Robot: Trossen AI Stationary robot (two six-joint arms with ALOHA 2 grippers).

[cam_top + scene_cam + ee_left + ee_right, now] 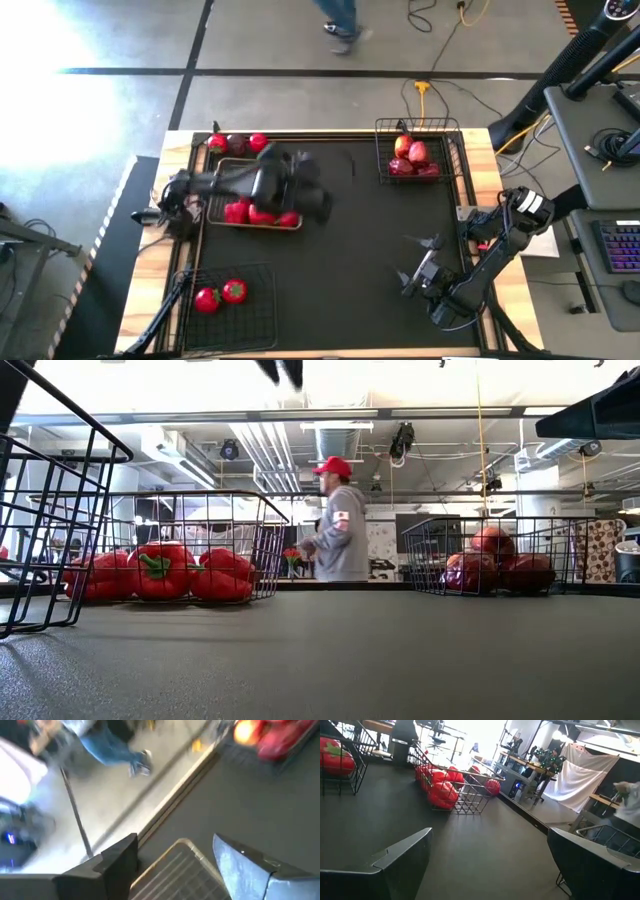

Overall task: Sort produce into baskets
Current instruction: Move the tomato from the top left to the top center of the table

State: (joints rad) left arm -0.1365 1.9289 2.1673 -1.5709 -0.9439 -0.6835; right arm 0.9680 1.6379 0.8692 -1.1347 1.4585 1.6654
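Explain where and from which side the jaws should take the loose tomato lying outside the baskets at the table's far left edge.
Grip the tomato across its round middle, coming straight down. Produce lies to its right and the pepper basket sits just in front, so only the top is open.

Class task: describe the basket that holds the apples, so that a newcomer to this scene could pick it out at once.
Start from the black table mat in the high view and go to its far right corner. There stands a dark wire-mesh basket holding a heap of dark red apples. The other two baskets sit on the left side and hold brighter red peppers and tomatoes.
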